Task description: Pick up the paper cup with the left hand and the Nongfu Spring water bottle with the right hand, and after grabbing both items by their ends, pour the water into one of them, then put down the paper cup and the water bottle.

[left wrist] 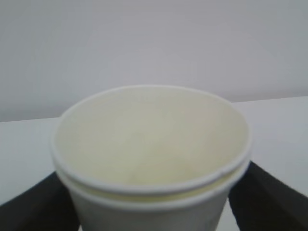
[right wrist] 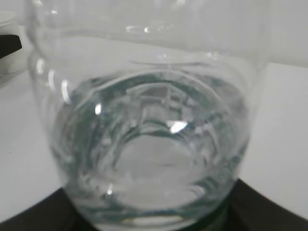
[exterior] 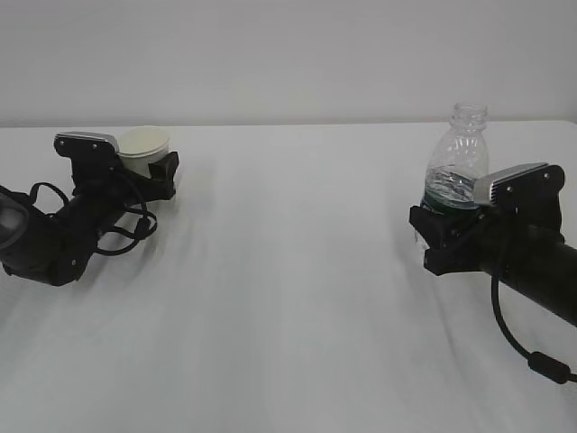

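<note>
The left claw (exterior: 144,167) bracketed the upright paper cup (exterior: 144,149), grip uncertain; the right claw (exterior: 451,236) gripped the upright Nongfu Spring water bottle (exterior: 458,162), well apart across the tabletop (exterior: 288,271).

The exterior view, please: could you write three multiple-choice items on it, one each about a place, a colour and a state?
1. Where does the paper cup sit?
A. At the left end effector
B. Mid-table
C. Beside the bottle

2. What colour is the table?
A. Brown
B. White
C. Blue

3. How is the Nongfu Spring water bottle's neck?
A. Capped
B. Crushed
C. Capless

Key: 1 A, the cup sits between the left end effector's fingers. 2 B, the surface is plain white. 3 C, the threaded neck stands open on top.
</note>
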### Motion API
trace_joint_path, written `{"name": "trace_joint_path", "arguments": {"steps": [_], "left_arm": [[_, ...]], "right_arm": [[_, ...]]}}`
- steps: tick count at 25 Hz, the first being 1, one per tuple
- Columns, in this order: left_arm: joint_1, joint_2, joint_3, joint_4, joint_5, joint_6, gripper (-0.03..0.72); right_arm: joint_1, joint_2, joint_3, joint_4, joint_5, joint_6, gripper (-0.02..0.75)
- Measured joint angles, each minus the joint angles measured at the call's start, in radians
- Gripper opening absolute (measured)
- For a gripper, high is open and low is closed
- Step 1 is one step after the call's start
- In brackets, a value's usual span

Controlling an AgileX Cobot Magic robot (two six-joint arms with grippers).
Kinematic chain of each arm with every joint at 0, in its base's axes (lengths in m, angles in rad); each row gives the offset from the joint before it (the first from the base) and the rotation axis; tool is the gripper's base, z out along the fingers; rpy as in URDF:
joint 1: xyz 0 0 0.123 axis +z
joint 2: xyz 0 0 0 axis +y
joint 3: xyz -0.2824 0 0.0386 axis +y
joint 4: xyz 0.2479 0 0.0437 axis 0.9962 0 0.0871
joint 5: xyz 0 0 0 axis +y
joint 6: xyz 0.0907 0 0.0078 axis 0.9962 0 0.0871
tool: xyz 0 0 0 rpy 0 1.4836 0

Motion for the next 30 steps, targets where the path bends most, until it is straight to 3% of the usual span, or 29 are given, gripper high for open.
{"name": "trace_joint_path", "arguments": {"steps": [21,30], "left_arm": [[0.000,0.002,0.000,0.018,0.002,0.000,0.585],[0.000,0.002,0.000,0.020,0.000,0.000,0.461]], "right_arm": [[0.000,0.000,0.000,0.000,0.000,0.000,0.384],[0.000,0.000,0.000,0.000,0.000,-0.002,0.384]]}}
